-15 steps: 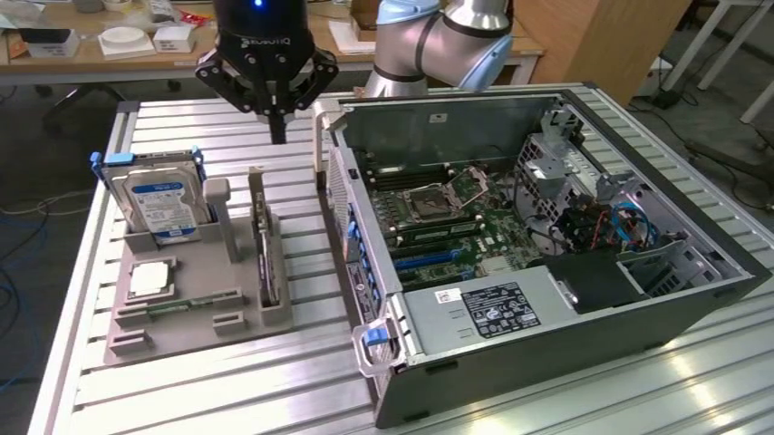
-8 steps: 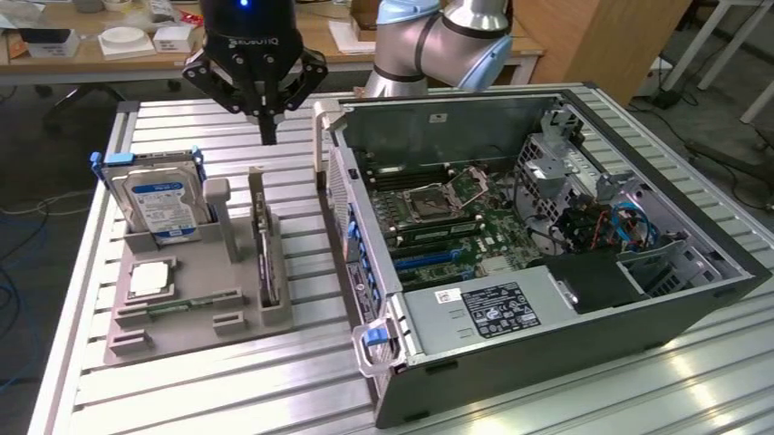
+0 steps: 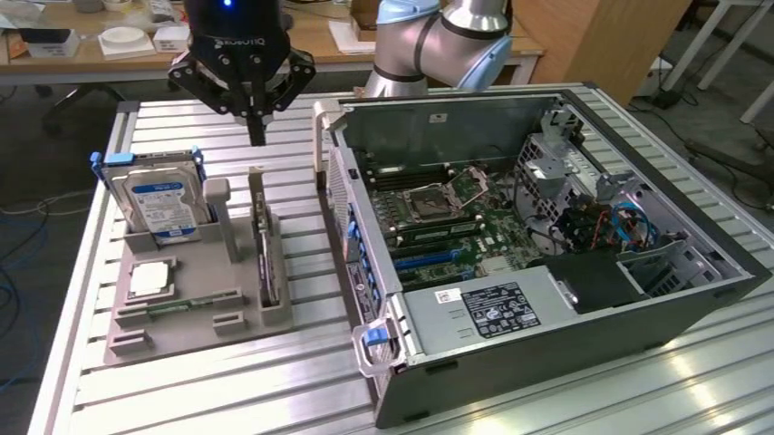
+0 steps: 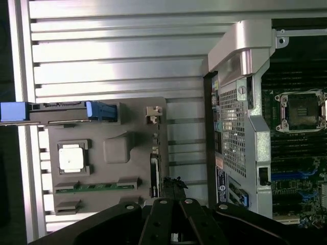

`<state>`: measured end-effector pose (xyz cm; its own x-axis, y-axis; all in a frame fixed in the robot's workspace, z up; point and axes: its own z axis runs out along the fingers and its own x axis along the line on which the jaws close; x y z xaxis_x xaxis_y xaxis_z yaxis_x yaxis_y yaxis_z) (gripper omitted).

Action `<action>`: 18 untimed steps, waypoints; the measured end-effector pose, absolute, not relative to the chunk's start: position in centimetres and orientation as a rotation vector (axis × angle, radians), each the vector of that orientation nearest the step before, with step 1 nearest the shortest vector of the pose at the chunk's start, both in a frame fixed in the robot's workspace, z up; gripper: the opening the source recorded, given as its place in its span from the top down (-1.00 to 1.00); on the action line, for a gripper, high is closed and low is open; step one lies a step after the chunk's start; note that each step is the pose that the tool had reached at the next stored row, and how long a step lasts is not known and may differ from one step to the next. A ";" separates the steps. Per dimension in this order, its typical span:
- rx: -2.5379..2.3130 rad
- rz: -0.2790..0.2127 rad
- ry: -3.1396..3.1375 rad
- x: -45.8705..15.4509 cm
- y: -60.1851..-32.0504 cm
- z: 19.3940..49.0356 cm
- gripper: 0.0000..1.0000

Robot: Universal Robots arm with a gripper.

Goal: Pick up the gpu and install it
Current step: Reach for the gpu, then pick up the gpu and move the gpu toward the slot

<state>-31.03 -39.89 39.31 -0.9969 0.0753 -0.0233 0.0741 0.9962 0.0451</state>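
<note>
Our gripper (image 3: 256, 136) has its two black fingers pressed together into one narrow point, and nothing is held between them. It hangs with the tips pointing down, above the far end of the gpu (image 3: 266, 258) and clear of it. In the wrist view the closed gripper (image 4: 172, 185) lies just beside the card's thin dark edge (image 4: 155, 171).

We see the gpu standing on its long edge in a slot of the grey parts holder (image 3: 230, 263), on the side of the holder nearest the computer. The card is not yet in the machine.

On the same holder (image 4: 104, 133) a hard drive (image 3: 161, 204) with a blue-and-white label stands upright in a blue-ended carrier, on the exterior view's left. In front of it a square processor chip (image 3: 151, 279) lies flat in its recess, and a narrow green memory stick (image 3: 181, 306) lies just beside that. We see the same three from above in the wrist view: drive (image 4: 61, 109), chip (image 4: 73, 158) and stick (image 4: 97, 186).

Just to the exterior view's right of the holder, the open computer case (image 3: 677, 317) lies on its side. Its motherboard (image 3: 466, 231) is exposed, with an empty processor socket (image 3: 430, 201) and a power supply (image 3: 484, 308) near the front. Everything rests on a ribbed aluminium table (image 3: 217, 399).
</note>
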 end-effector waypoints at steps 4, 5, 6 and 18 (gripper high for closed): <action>0.117 0.069 3.114 -31.6 -39.9 39.3 0.80; 0.117 0.069 3.114 -31.8 -39.9 39.3 0.80; 0.116 0.069 3.114 -31.9 -39.9 39.3 0.80; 0.117 0.069 3.114 -32.7 -39.9 39.3 0.80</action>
<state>-32.75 -39.88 39.30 -0.9969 0.0753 -0.0232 0.0742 0.9962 0.0451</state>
